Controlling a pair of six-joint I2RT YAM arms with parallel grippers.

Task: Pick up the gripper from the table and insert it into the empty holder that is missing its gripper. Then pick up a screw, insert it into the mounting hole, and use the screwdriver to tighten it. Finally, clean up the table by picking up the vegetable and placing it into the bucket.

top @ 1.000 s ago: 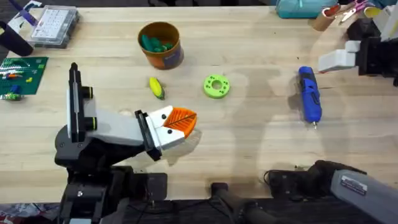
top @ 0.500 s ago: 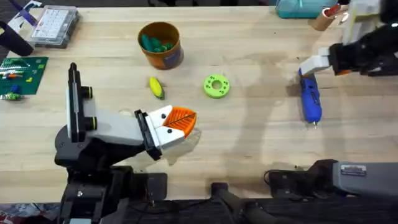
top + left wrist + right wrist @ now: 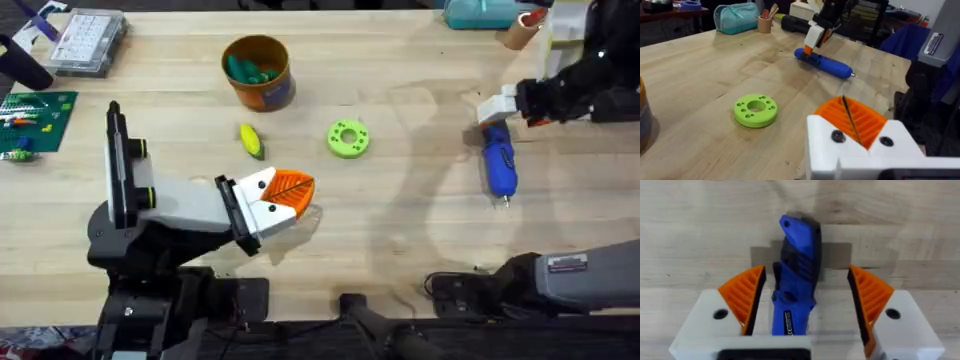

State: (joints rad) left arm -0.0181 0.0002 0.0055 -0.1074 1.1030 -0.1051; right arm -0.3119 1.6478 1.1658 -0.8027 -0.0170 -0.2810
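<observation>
The blue screwdriver lies on the table at the right, its bit toward the front edge. My right gripper hangs open over its rear end, an orange pad on either side of the body; the left wrist view shows the same. My left gripper rests shut and empty near the table's middle, pads pressed together. The yellow vegetable lies on the wood, in front of the orange bucket. The screw, the holder and the loose gripper are out of view.
A lime-green ring lies between the vegetable and the screwdriver. Dark green pieces sit inside the bucket. At the far left are a clear parts box and a green circuit board. A teal pouch and a tool cup stand at the back right.
The right gripper has swung in from the far right edge and come down over the screwdriver's rear end. The left arm has stayed put.
</observation>
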